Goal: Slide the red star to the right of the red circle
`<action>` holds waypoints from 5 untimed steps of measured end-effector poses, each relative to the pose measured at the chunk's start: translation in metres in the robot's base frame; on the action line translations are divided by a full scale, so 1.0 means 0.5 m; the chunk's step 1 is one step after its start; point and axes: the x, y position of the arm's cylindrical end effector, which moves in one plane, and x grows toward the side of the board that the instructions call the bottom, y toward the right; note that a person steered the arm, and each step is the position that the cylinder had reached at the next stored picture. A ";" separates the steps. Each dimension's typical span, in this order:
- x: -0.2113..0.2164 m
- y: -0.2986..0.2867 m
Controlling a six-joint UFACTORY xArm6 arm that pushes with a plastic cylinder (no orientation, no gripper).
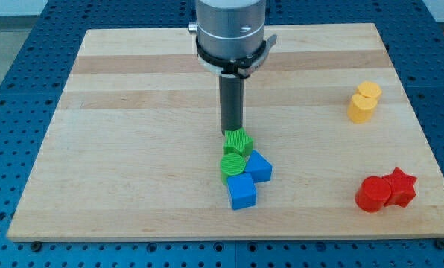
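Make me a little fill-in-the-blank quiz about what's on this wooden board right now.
1. The red star sits touching the red circle on the circle's ____ side in the view.
2. My tip stands just above a block coloured ____.
3. The two yellow blocks lie near the view's ____ edge.
4. The cluster in the middle holds two green blocks and two ____ ones.

Missing words: right; green; right; blue
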 end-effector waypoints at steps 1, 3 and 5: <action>0.008 0.006; -0.008 0.096; 0.203 0.323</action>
